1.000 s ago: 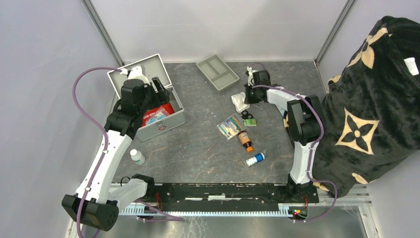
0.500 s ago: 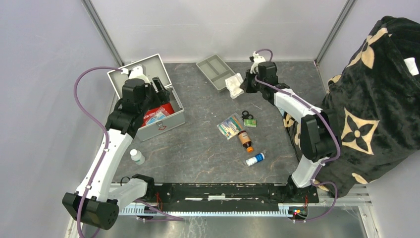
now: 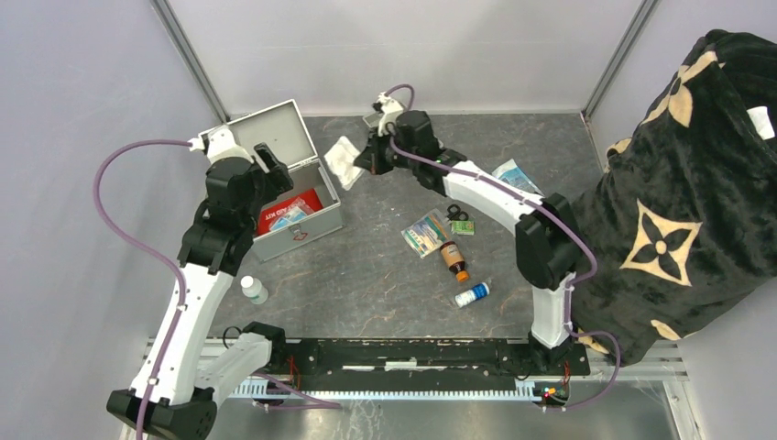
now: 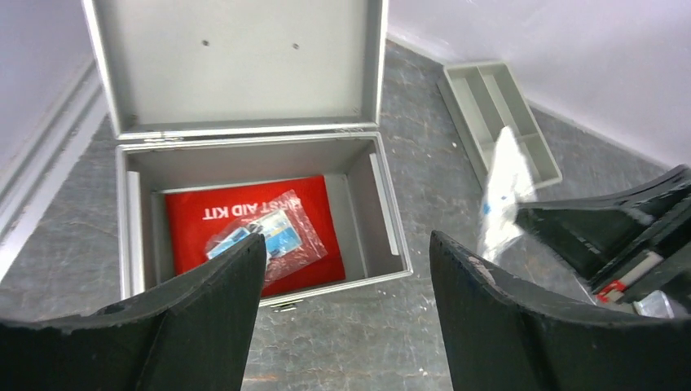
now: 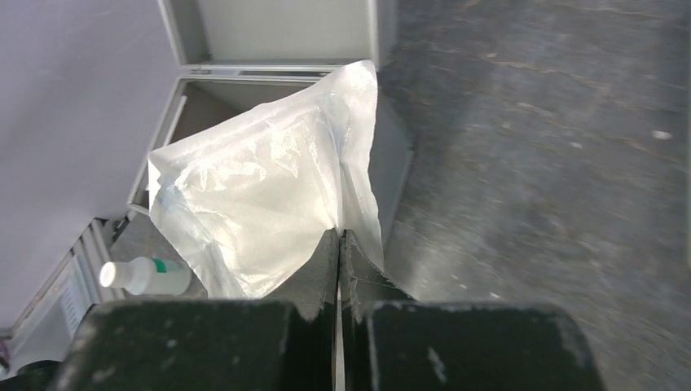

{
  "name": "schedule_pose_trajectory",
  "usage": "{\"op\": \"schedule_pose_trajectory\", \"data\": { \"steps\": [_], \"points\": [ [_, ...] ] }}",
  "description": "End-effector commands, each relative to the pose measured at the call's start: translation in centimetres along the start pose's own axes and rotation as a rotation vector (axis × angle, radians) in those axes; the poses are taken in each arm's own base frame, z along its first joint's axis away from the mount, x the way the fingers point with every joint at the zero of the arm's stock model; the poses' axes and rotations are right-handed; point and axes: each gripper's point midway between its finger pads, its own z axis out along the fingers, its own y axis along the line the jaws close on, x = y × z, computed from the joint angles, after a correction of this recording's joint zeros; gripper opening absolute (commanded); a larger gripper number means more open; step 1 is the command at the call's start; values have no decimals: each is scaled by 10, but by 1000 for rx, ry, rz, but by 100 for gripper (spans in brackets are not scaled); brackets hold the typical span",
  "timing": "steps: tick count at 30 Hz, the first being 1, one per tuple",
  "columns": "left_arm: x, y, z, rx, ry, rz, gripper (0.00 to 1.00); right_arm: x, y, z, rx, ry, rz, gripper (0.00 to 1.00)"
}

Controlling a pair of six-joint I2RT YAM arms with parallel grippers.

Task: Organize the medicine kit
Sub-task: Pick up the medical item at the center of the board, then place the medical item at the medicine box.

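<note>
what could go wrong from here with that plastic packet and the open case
The right fingers pinch the limp clear packet only by its edge, so it may slip out or snag on the rim of the medicine kit. The left fingers hang open right above the kit, so the two arms might collide if the right one moves in over it.

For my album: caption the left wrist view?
Left gripper open over the open medicine kit, red pouch inside, clear packet nearby.
</note>
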Motion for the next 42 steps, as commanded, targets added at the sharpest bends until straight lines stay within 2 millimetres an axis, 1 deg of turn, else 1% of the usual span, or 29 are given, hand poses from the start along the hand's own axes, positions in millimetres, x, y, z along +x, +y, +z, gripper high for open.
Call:
{"op": "schedule_pose_trajectory", "data": {
  "steps": [1, 4, 7, 10, 12, 13, 15, 17, 19, 22, 23, 24, 25, 26, 27, 28, 30, 31, 32, 33, 34, 35, 36, 37, 38, 39, 40, 41, 42],
  "points": [
    [-20, 19, -12, -98, -82, -50, 80, -13, 40, 26, -79, -41, -5, 0],
    [-17, 18, -12, -88, -73, -48, 80, -12, 64, 46, -114, -48, -28, 0],
    [-14, 17, -12, -79, -62, -46, 80, -7, 80, 63, -132, -55, -38, 0],
    [-12, 17, -12, -74, -58, -44, 80, 0, 92, 78, -144, -71, -51, 0],
    [-12, 16, -12, -70, -56, -42, 80, 6, 96, 87, -152, -73, -58, 0],
    [-12, 15, -12, -67, -55, -41, 80, 8, 98, 92, -154, -74, -61, 2],
    [-10, 15, -12, -64, -51, -38, 80, 10, 97, 98, -152, -72, -67, 7],
    [-9, 15, -12, -61, -47, -35, 80, 8, 99, 100, -165, -73, -79, 20],
    [-8, 15, -11, -60, -44, -30, 80, 0, 106, 94, -185, -90, -109, 31],
    [-6, 15, -11, -59, -39, -28, 80, -16, 111, 78, -184, -114, -192, 37],
    [-5, 15, -11, -59, -37, -27, 80, -23, 112, 69, -176, -128, -217, 38],
    [-5, 15, -10, -58, -35, -26, 81, -26, 109, 62, -161, -133, -243, 39],
    [-4, 13, -9, -50, -32, -26, 81, -34, 109, 51, -146, -148, -262, 40],
    [-3, 11, -8, -38, -26, -21, 81, -38, 102, 40, -124, -154, -278, 41],
    [0, 7, -6, -17, -16, -13, 81, -38, 93, 29, -95, -150, -289, 41],
    [1, 1, -5, 11, -4, -2, 80, -44, 87, 15, -64, -160, -293, 42],
    [6, -14, -1, 91, 28, 32, 78, -38, 58, -9, 17, -138, -283, 43],
    [9, -22, 0, 132, 46, 58, 77, -41, 43, -25, 57, -140, -268, 44],
    [13, -30, 3, 172, 72, 75, 76, -34, 20, -38, 110, -125, -236, 44],
    [18, -38, 5, 205, 94, 88, 76, -35, 4, -56, 151, -134, -205, 45],
    [23, -47, 7, 236, 120, 103, 75, -28, -19, -71, 200, -127, -159, 45],
    [32, -56, 11, 263, 153, 126, 75, -13, -41, -90, 257, -97, -108, 45],
    [40, -67, 11, 293, 176, 151, 75, -12, -60, -113, 308, -114, -73, 45],
    [48, -79, 11, 321, 200, 184, 75, 0, -79, -130, 364, -105, -42, 46],
    [56, -91, 11, 343, 216, 218, 75, 3, -95, -153, 424, -122, -23, 46],
    [66, -104, 9, 369, 233, 254, 75, 13, -113, -172, 487, -118, -13, 47],
    [76, -116, 7, 398, 252, 289, 75, 16, -124, -192, 544, -130, -17, 48],
    [84, -127, 6, 427, 272, 308, 75, 26, -136, -209, 597, -118, -12, 50],
    [94, -137, 6, 463, 300, 317, 75, 31, -144, -226, 647, -118, -18, 53]
  ]
}}
